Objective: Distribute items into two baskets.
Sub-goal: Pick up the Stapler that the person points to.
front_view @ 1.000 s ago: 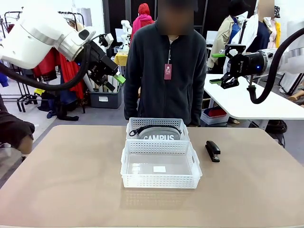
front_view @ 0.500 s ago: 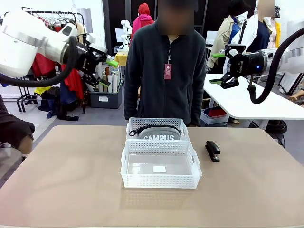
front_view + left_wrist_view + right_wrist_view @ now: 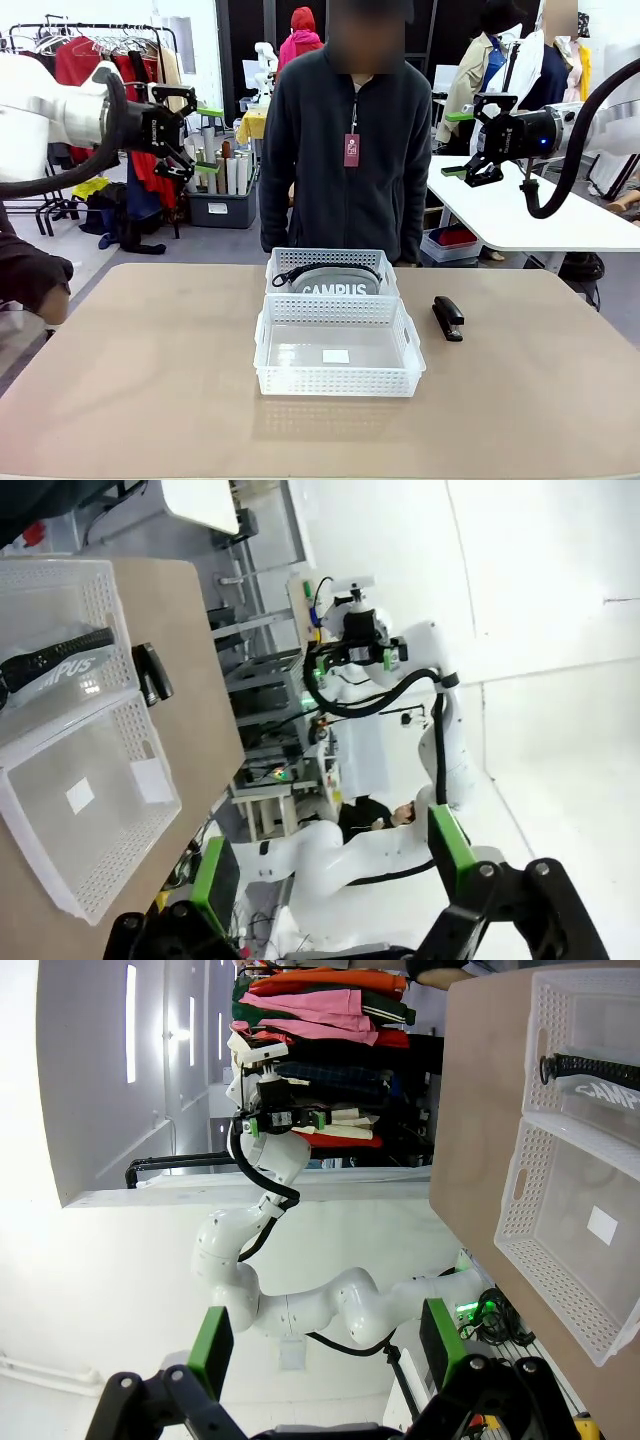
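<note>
Table [image 3: 150,380], tan top, person [image 3: 350,170] in a dark jacket standing at the far edge, middle

Two white lattice baskets in the middle of the table, one behind the other. The smaller basket [image 3: 330,257] is on the far-edge side and the larger basket [image 3: 338,385] on the near side. The larger one's far wall is right against the smaller one's near wall, and they look touching. White label [image 3: 336,356] flat on the bottom of the larger basket

Grey pouch [image 3: 335,284] sits in the smaller basket, "CAMPUS" lettering facing the near edge, partly cut off by the larger basket's rim. Black strap [image 3: 300,272] runs along the pouch's top

Black stapler [image 3: 447,317] lies on the bare table, just beside the larger basket's far right corner, toward the right edge, not touching it, long axis running roughly far to near

Left gripper [image 3: 207,140] is up high, out past the far left corner of the table, jaws spread wide, nothing between the green pads, pointing toward picture right

Right gripper [image 3: 455,143] is up high past the far right corner, jaws spread wide too, holding nothing, pointing toward picture left

Both wrist views: own fingers wide apart at the bottom edge, baskets and pouch well off on the table, other arm far behind
</note>
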{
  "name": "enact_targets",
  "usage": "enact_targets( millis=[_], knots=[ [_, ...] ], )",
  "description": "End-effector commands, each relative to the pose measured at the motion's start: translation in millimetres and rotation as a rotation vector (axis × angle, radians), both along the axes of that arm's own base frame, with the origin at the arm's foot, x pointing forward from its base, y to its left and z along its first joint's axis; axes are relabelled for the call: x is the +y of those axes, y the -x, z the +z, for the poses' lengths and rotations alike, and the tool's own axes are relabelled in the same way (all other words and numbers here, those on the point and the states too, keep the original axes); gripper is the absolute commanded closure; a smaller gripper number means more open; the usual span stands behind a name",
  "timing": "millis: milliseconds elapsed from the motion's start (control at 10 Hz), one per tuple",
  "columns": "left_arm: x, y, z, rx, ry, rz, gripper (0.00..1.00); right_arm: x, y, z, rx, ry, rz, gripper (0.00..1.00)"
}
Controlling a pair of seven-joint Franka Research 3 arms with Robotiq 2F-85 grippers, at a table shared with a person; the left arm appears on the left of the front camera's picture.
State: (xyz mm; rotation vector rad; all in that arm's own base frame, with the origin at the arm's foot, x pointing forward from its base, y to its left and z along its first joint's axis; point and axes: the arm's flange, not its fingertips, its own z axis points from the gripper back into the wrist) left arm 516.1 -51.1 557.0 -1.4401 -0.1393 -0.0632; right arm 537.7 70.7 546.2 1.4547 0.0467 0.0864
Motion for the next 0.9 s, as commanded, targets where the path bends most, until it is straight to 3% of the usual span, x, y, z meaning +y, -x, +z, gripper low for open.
enact_targets(
  millis=[0, 200, 300, 800],
  knots=[
    [1.6, -2.1, -2.5, -0.022, 0.098, -0.023, 0.0, 0.0, 0.4, 2.7, 0.005, 0.0, -0.001, 0.0],
    [3.0, -4.5, -5.1, -0.056, 0.087, -0.011, 0.0, 0.0, 0.4, 2.7, 0.005, 0.0, -0.001, 0.0],
    [-0.5, -4.1, -4.3, -0.005, 0.069, -0.011, 0.0, 0.0, 0.4, 2.7, 0.005, 0.0, -0.001, 0.0],
    [-0.5, -4.1, -4.3, -0.005, 0.069, -0.011, 0.0, 0.0, 0.4, 2.7, 0.005, 0.0, -0.001, 0.0]
  ],
)
